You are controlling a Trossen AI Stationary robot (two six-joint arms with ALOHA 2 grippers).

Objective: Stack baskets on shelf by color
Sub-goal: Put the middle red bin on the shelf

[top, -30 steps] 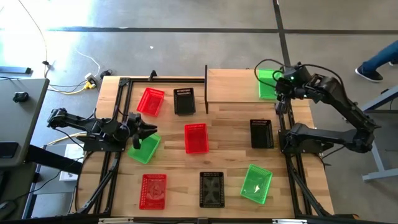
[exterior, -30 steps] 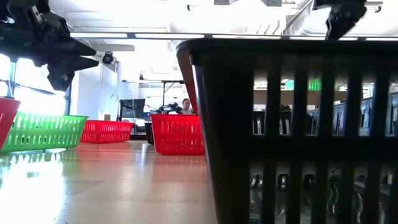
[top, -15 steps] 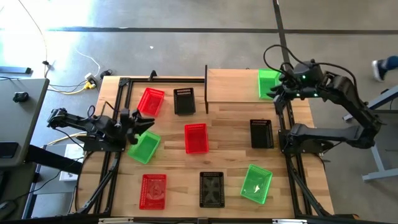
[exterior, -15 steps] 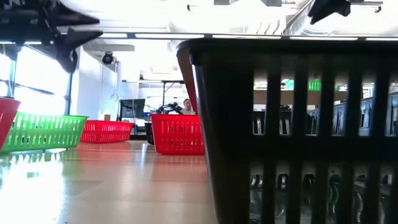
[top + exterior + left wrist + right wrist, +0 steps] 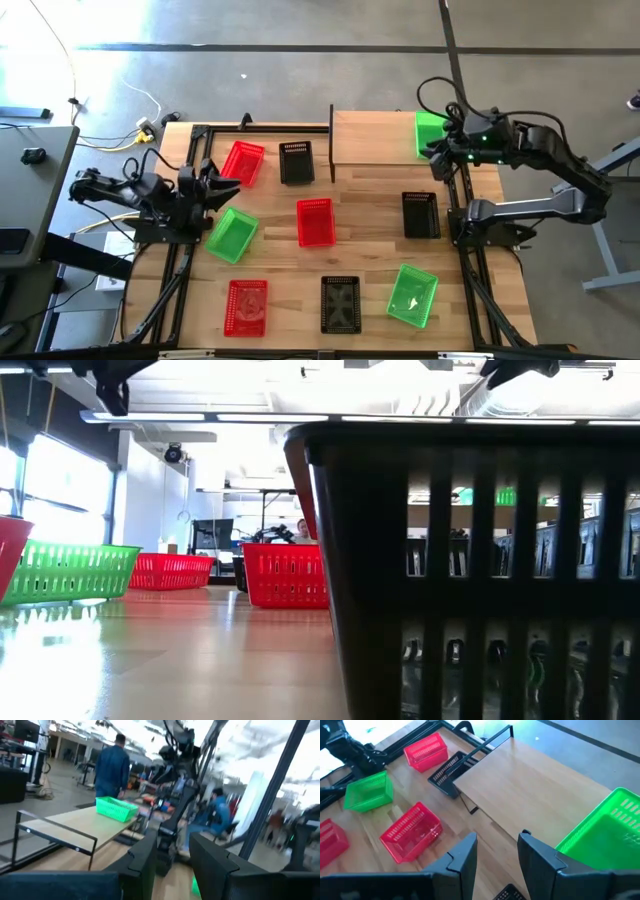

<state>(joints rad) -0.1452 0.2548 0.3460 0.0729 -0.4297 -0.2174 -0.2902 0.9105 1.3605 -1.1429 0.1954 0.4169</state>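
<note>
**One green basket on the shelf, eight on the worktop, both my jaws empty**

A narrow light-wood shelf with thin black posts (image 5: 380, 138) lies along the far edge of the wood-plank worktop (image 5: 370, 255), its long side running left to right. One green slotted plastic basket (image 5: 431, 134) sits on its right end, long axis pointing from near to far.

My right gripper (image 5: 437, 152) hangs just beside that basket, jaws parted and holding nothing. The right arm reaches in from the right edge with its elbow bent outward. In the right wrist view its two dark fingers (image 5: 461, 854) stand apart above the shelf board.

My left gripper (image 5: 222, 182) is raised at the left edge, jaws partly open and empty, pointing toward the middle. It sits between a tilted red basket (image 5: 242, 163) and a tilted green basket (image 5: 232, 235).

Elsewhere on the worktop: a black basket (image 5: 296, 162) beside the shelf's left end, a red basket (image 5: 315, 222) in the centre, a black basket (image 5: 420, 214) to the right, all three long axis near to far. Along the near edge stand a red basket (image 5: 247, 306), a black basket (image 5: 340, 303) and a tilted green basket (image 5: 412, 295).
</note>
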